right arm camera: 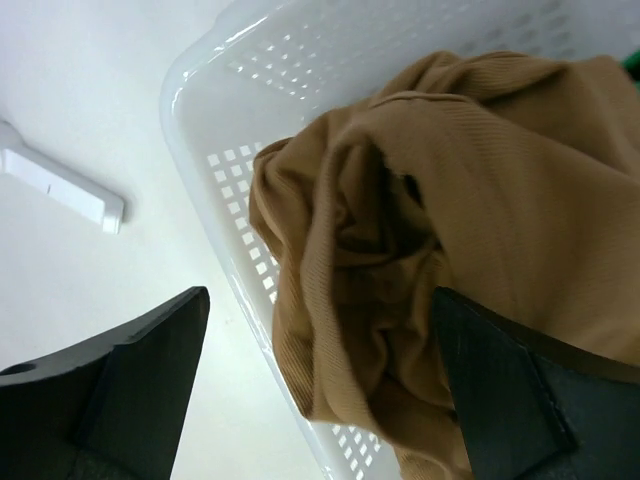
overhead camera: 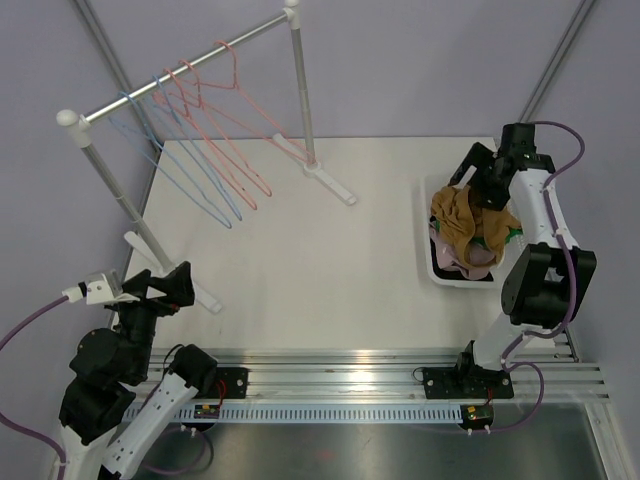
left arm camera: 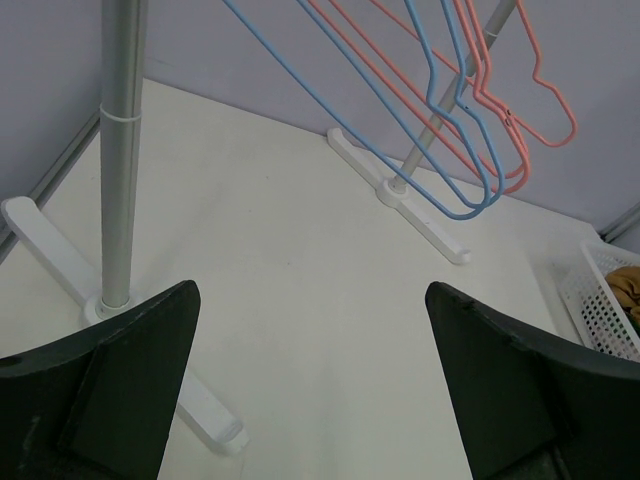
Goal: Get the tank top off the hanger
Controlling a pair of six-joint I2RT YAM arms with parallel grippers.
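Right tool [right arm camera: 315, 300]: released, spread just above tan tank top [right arm camera: 500, 170] heaped in white basket [right arm camera: 210, 120]. Left tool [left arm camera: 310, 300]: spread, empty. Risk: fabric rides over the rim, may slip onto table [overhead camera: 300, 260] or snag a rising finger.

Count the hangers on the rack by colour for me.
Blue hangers: 2
Pink hangers: 3
Total: 5, all bare of clothing.
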